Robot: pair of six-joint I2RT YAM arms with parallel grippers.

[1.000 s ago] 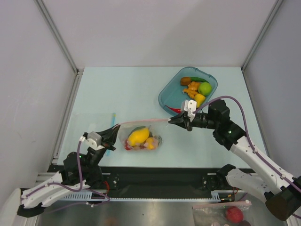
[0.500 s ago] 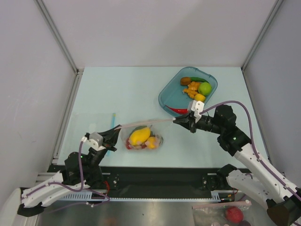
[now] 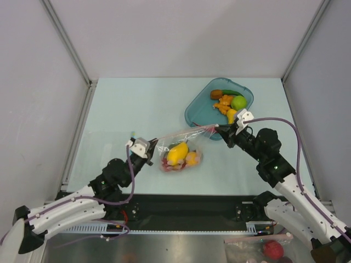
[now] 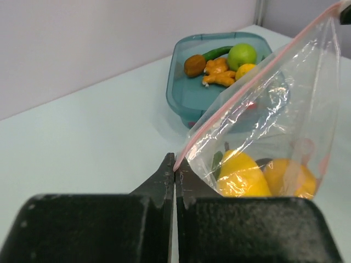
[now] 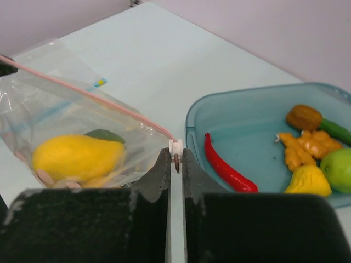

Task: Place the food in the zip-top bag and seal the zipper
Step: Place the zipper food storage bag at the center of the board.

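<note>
The clear zip-top bag (image 3: 181,149) hangs stretched between my two grippers, just above the table. Inside are a yellow lemon (image 3: 177,153), orange pieces and small red balls (image 3: 167,165). The pink zipper (image 3: 186,131) runs taut along its top edge. My left gripper (image 3: 155,147) is shut on the zipper's left corner, which shows in the left wrist view (image 4: 175,164). My right gripper (image 3: 221,129) is shut on the white slider (image 5: 175,147) at the zipper's right end. The lemon also shows in the right wrist view (image 5: 77,156) and the left wrist view (image 4: 241,175).
A teal tray (image 3: 198,114) behind the right gripper holds a red chilli (image 5: 227,167), ginger, a lime (image 3: 238,102), a yellow fruit, a brown piece and a green chilli. An empty clear bag with a light-blue zipper (image 3: 132,135) lies left of the bag. Another bag with a red ball (image 3: 271,249) lies at the bottom right.
Both grippers have moved right and away from the bases, carrying the bag towards the tray. The left arm has reached forward.
</note>
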